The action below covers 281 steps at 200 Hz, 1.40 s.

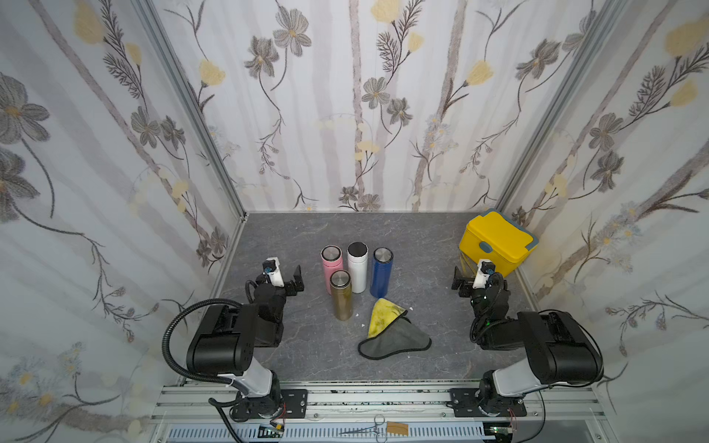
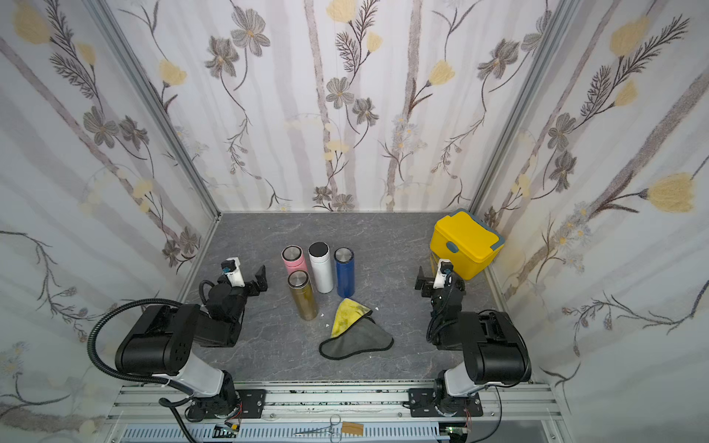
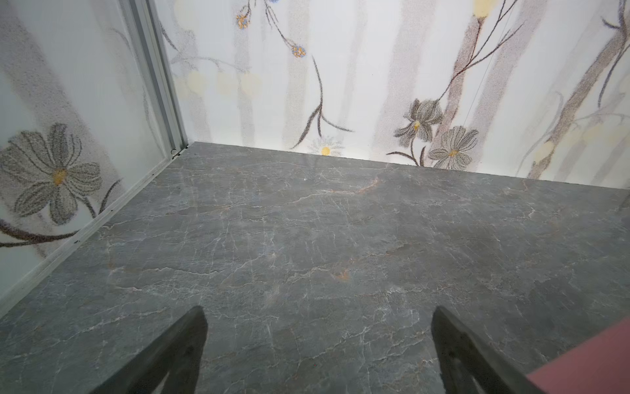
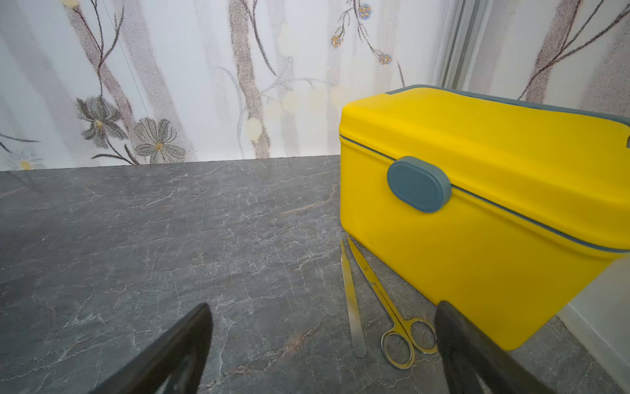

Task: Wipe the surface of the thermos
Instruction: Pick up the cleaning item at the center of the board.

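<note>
Four thermoses stand upright mid-desk [image 1: 422, 237]: pink [image 1: 332, 264], white [image 1: 357, 268] and blue [image 1: 381, 272] in a far row, gold [image 1: 341, 295] nearer, just before the pink. A cloth [image 1: 391, 331], yellow over grey, lies near the blue one. The left gripper [image 1: 286, 274] and right gripper [image 1: 470, 278] flank the group, fingers [image 3: 177, 348] apart and empty. A yellow box [image 1: 495, 241] sits far right, with scissors [image 4: 392, 307] and a flat metal handle [image 4: 353, 307] beside it.
</note>
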Tool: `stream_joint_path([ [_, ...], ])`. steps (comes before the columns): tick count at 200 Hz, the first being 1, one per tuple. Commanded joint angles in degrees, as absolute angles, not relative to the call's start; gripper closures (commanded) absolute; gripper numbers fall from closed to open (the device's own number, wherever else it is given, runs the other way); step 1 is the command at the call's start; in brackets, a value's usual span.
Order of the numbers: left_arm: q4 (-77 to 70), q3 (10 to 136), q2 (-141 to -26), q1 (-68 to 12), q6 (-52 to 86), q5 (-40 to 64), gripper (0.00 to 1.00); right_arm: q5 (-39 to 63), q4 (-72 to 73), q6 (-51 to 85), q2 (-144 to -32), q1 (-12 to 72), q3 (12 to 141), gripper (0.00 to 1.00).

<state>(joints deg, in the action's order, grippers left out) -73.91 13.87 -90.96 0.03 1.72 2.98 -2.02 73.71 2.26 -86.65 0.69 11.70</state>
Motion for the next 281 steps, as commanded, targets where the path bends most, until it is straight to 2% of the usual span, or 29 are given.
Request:
stream_joint_path([
  [1,-76.29,14.02,-90.97,0.08,1.92,2.55,0.00,-1.49,75.11,1.25,-86.70,0.70,11.78,0.00],
  [225,-76.29,14.00,-90.97,0.09,1.87,2.53,0.00,-1.30,76.85,1.24,-86.41,0.70,10.83,0.00],
  [266,-76.64,13.75,-90.87,0.00,1.33,3.73,0.00,-9.97,79.12,3.65,-75.82,1.12,3.97,0.00],
  [281,-81.82,10.97,-90.62,0.08,0.86,5.18,0.00,-11.80,76.47,2.93,-72.51,2.48,3.92,0.00],
])
